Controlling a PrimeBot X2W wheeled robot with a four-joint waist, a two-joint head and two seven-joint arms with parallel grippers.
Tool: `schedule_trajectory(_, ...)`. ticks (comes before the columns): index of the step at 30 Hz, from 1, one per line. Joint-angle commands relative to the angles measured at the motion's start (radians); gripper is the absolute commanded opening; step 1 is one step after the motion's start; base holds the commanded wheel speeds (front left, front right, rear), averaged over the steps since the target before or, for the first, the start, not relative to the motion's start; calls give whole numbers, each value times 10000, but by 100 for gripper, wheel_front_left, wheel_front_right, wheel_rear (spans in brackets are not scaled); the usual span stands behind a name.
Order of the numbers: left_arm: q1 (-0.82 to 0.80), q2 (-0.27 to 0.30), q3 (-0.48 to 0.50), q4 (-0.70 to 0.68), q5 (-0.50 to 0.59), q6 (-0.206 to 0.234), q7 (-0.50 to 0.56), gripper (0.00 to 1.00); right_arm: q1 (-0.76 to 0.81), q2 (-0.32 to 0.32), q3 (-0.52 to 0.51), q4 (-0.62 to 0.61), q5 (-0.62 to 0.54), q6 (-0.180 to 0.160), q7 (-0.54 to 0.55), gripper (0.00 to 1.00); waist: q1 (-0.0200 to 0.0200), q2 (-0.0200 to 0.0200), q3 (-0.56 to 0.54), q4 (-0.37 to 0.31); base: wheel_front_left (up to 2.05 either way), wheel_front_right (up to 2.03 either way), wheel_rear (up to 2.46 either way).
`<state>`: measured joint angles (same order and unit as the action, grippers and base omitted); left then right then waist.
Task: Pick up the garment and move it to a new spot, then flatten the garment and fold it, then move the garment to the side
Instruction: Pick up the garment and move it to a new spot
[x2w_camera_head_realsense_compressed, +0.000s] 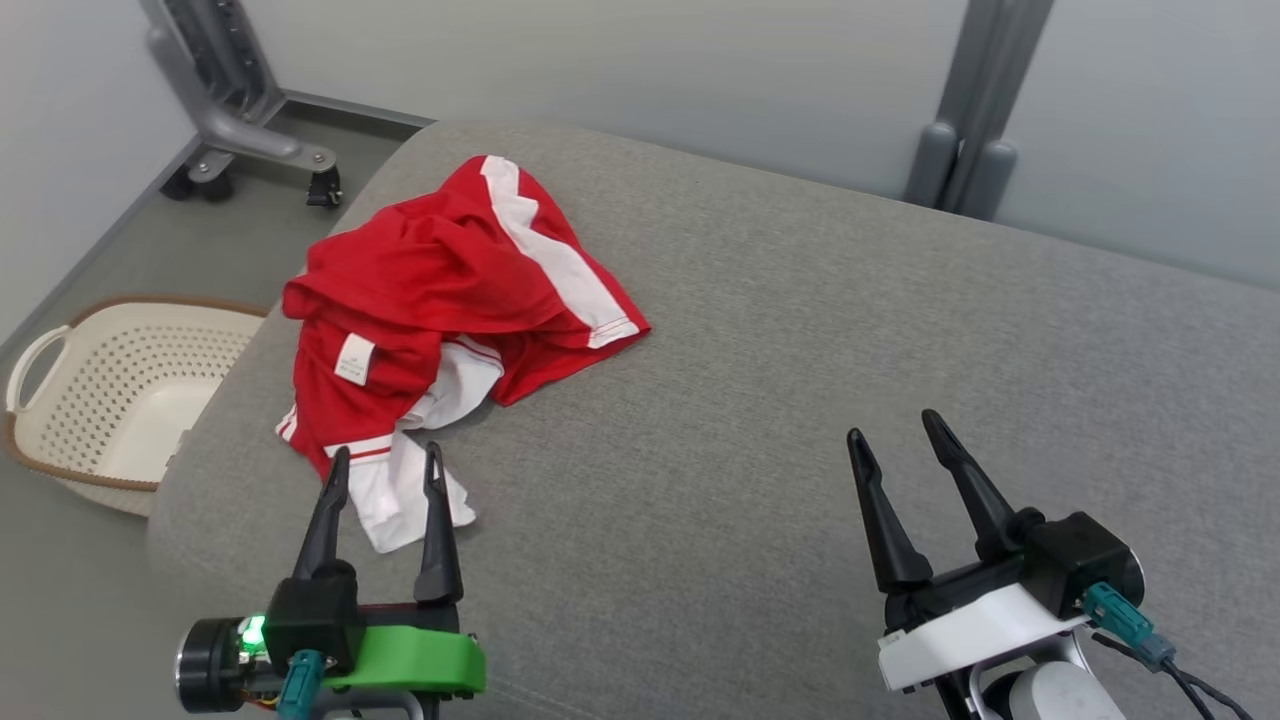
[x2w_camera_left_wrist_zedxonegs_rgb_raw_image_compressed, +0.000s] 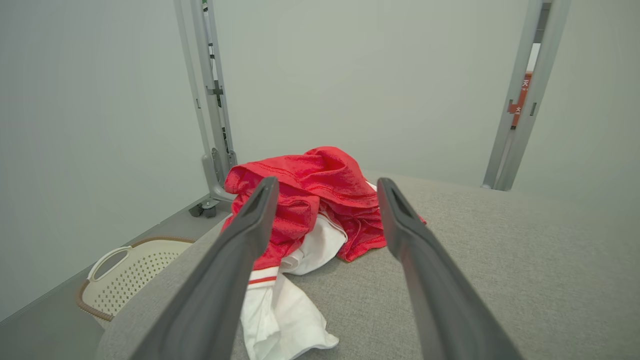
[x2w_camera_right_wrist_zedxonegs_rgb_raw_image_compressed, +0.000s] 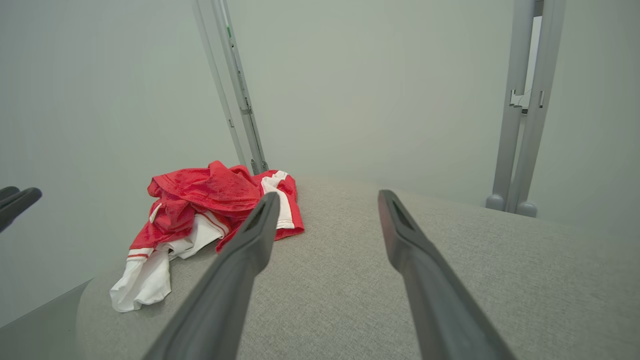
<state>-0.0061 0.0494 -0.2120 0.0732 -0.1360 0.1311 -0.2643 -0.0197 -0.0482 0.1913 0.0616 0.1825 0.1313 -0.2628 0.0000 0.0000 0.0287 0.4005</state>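
While a crumpled red-and-white jersey (x2w_camera_head_realsense_compressed: 440, 270) is lying by the cushion's (x2w_camera_head_realsense_compressed: 800, 330) left edge, the left gripper (x2w_camera_head_realsense_compressed: 387, 450) is hovering wide open at its hem. The right gripper (x2w_camera_head_realsense_compressed: 893, 425) is gaping too.

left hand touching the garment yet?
Apart. In the right wrist view the fingertips of the left hand end against bare wall, with a clear gap to the garment. The head view's overlap is only line of sight.

On the garment (x2w_camera_head_realsense_compressed: 430, 280), the print of the white label (x2w_camera_head_realsense_compressed: 354, 358) is too small to be read. The basket (x2w_camera_head_realsense_compressed: 100, 380) is partly hidden behind the grey cushion (x2w_camera_head_realsense_compressed: 800, 400); the marks on the red sign (x2w_camera_left_wrist_zedxonegs_rgb_raw_image_compressed: 520, 97) cannot be made out.
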Motion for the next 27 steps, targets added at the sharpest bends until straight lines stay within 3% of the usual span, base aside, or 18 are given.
schedule_trajectory(1, 181, 20, 123, -99, 81, 157, -4, 100, 124, -37, 42, 23, 82, -10, -32, 100, 0, 0, -123, 851, 0, 0, 0)
schedule_trajectory(14, 381, 18, 327, -483, -158, 402, -4, 100, -303, -38, 575, 236, 152, -10, -32, 100, 0, 0, -29, 1183, 0, 0, 0)
schedule_trajectory(21, 33, 18, 330, -310, -197, 194, -2, 100, -95, -38, 243, 121, -32, -10, -32, 100, 0, 0, 124, 1161, 0, 0, 0)
schedule_trajectory(27, -546, 15, 938, -427, -422, -33, -2, 100, -418, -49, -36, -92, -489, -12, -33, 100, 0, 0, 919, 669, 0, 0, 0)
